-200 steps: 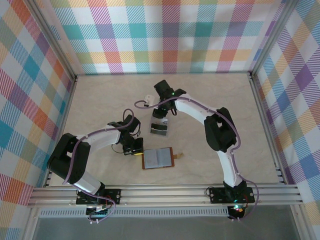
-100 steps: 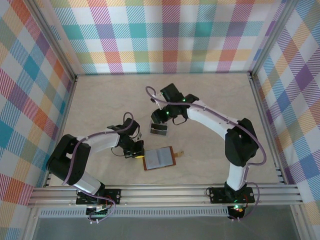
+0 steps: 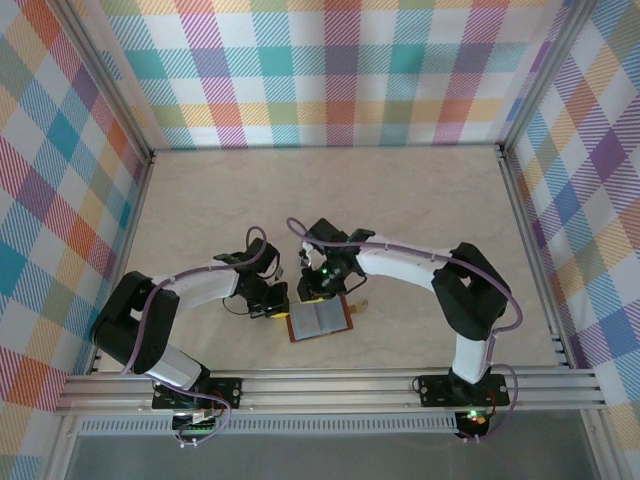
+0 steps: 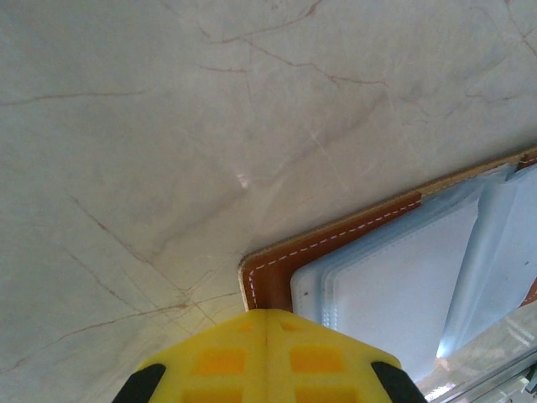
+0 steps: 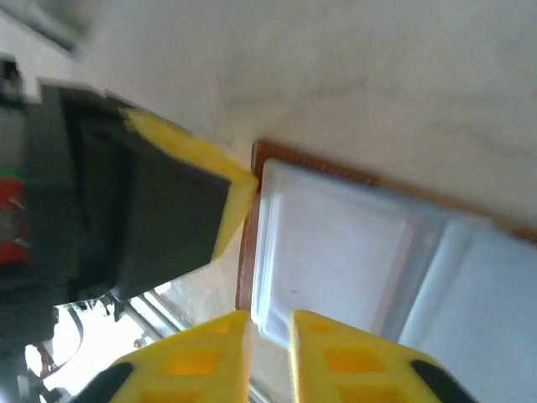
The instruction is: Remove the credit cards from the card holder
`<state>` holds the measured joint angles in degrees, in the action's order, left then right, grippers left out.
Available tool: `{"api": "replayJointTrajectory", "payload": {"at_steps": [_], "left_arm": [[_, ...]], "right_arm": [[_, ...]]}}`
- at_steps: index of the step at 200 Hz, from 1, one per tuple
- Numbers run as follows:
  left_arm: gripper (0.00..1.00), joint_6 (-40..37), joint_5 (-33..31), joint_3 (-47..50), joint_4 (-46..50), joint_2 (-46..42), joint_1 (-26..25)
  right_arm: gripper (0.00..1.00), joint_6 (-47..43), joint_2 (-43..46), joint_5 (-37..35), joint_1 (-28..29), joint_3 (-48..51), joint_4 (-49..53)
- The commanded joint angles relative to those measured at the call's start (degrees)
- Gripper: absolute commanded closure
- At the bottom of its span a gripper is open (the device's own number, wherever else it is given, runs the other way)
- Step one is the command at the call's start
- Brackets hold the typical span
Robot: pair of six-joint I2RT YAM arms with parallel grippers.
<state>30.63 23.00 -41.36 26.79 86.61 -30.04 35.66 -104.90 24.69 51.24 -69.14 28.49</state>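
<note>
Card holder (image 3: 320,320) lies open, flat on the marble-look table (image 3: 430,200), nr the front edge, between the 2 arms and a bit L of centre. Brown leather outside w/ white stitching along the rim, grey-blue pockets facing up, small strap tab (image 3: 363,307) sticking out on its R side. L gripper (image 3: 277,306) is clenched. In the L wrist view the yellow fingers (image 4: 210,361) meet w/ just a seam between them, tip at the holder's brown corner (image 4: 270,273). In the R wrist view that same L gripper tip (image 5: 246,185) sits against the brown edge by the pale pocket (image 5: 336,243). Can't tell if it presses down or only touches. R gripper (image 3: 318,292) is over the holder's far L corner, close beside the L one. Its yellow fingers (image 5: 193,357) are drawn nearly together, w/ a thin slit between them. The pocket's corner runs down to that slit, but can't tell if anything is pinched there or if the jaws are fully closed. Plaid walls (image 3: 340,70) on 3 sides of the table.
</note>
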Motion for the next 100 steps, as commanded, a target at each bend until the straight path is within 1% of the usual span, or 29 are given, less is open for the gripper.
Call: {"api": "replayJointTrajectory", "payload": {"at_steps": [1,45,72,79,89,100], "left_arm": [[1.00,0.7,-1.7,1.3,1.0,-0.8,-0.4],[1.00,0.3,-1.2,2.0,0.0,0.0,-0.4],[1.00,-0.1,-0.9,2.0,0.3,0.1,-0.4],[1.00,-0.3,-1.1,2.0,0.5,0.0,-0.4],[1.00,-0.6,-1.4,2.0,0.9,-0.3,-0.4],[1.00,-0.8,-1.8,1.9,1.2,-0.3,-0.4]], "right_arm": [[0.91,7.7,0.2,5.4,1.1,3.0,-6.8],[0.92,10.7,-4.3,6.2,3.6,2.4,-10.8],[0.91,11.4,-6.0,3.9,4.2,1.8,-10.2],[0.90,11.1,-6.3,2.6,4.3,1.6,-9.0],[0.83,10.7,-6.8,0.2,4.4,1.4,-6.8],[0.81,10.1,-7.3,-1.9,4.4,1.0,-4.1]]}}
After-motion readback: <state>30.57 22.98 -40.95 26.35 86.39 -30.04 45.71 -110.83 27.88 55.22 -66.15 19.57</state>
